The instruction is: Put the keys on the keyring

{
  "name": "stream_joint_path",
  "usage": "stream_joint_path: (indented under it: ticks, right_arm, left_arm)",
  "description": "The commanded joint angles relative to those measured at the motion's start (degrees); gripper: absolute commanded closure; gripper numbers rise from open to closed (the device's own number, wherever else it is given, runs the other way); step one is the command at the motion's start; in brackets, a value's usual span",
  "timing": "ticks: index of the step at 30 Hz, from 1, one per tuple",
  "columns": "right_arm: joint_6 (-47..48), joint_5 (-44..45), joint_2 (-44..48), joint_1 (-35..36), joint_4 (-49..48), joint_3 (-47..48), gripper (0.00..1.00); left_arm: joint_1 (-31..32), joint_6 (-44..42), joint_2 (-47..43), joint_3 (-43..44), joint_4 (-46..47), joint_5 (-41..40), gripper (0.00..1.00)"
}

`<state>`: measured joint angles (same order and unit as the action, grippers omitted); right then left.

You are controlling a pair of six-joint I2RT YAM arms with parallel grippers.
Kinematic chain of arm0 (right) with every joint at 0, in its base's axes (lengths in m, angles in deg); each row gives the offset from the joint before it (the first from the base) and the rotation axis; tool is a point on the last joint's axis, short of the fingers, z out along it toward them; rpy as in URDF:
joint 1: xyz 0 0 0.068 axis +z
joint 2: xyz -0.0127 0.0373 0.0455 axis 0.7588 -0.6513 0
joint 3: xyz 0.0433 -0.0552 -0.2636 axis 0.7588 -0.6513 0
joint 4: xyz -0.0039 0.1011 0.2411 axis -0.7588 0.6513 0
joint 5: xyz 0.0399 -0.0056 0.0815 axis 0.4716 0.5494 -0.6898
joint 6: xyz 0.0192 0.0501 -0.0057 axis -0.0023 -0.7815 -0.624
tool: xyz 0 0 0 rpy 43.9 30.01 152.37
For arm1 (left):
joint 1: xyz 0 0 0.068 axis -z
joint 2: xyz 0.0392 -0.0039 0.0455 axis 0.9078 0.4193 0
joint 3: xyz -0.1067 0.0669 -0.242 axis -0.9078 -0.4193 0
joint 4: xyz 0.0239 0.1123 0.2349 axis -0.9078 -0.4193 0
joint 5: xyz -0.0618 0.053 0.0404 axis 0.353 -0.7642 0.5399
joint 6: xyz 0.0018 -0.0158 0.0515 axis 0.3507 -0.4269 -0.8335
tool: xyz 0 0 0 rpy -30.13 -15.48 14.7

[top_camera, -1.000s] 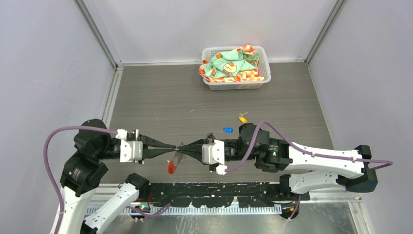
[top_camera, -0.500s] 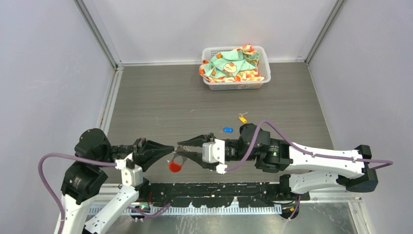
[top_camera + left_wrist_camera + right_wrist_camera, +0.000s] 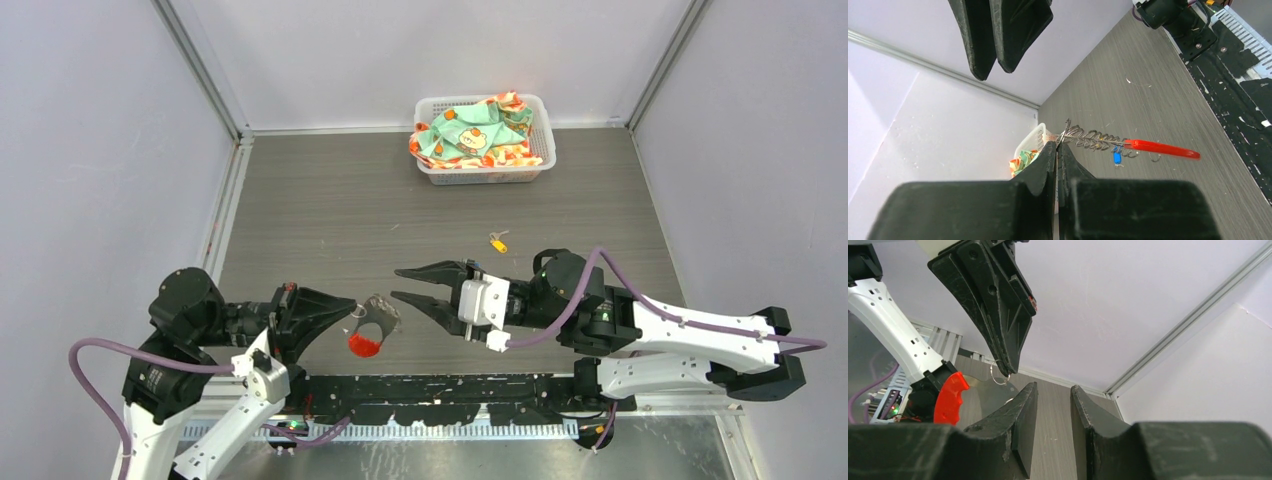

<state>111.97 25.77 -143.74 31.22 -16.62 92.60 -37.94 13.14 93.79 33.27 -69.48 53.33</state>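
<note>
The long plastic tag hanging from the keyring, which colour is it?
Red. The tag on the keyring shows best in the left wrist view.

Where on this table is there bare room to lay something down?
Bare: the wide table stretch left of the basket, down to the left hand; also the strip right of the yellow key. Crowded: the front, around left hand, keyring and right hand.

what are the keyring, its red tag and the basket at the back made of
The keyring looks like bare grey metal: thin wire loops and links with a dull glint. The red tag is probably plastic: smooth, evenly bright red, slightly glossy. The basket is likely moulded white plastic, going by its slotted walls and matte look.
</note>
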Motion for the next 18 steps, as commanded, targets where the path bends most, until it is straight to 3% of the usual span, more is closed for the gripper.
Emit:
stream_joint_path:
  ticks: [1, 6, 12, 18]
  right_arm:
    - [-0.6, 3.3, 1.0, 0.3, 0.5, 0.5, 0.64]
    - [-4.0, 4.3, 0.8, 0.3, 2.3, 1.0, 0.63]
    - [-11.3, 10.4, -1.8, 0.3, 10.3, 5.9, 0.60]
    - [-15.2, 12.2, -1.4, 0.1, 11.5, 5.5, 0.59]
  left_arm:
    - [0.1, 3.4, 0.9, 2.8, 2.3, 1.6, 1.00]
    - [0.1, 3.7, 0.6, 2.3, 3.1, 1.6, 1.00]
    - [0.0, -4.5, -2.1, -0.4, 3.2, 3.4, 1.00]
    - [-1.5, -11.5, -4.1, -2.1, 2.7, 6.3, 1.00]
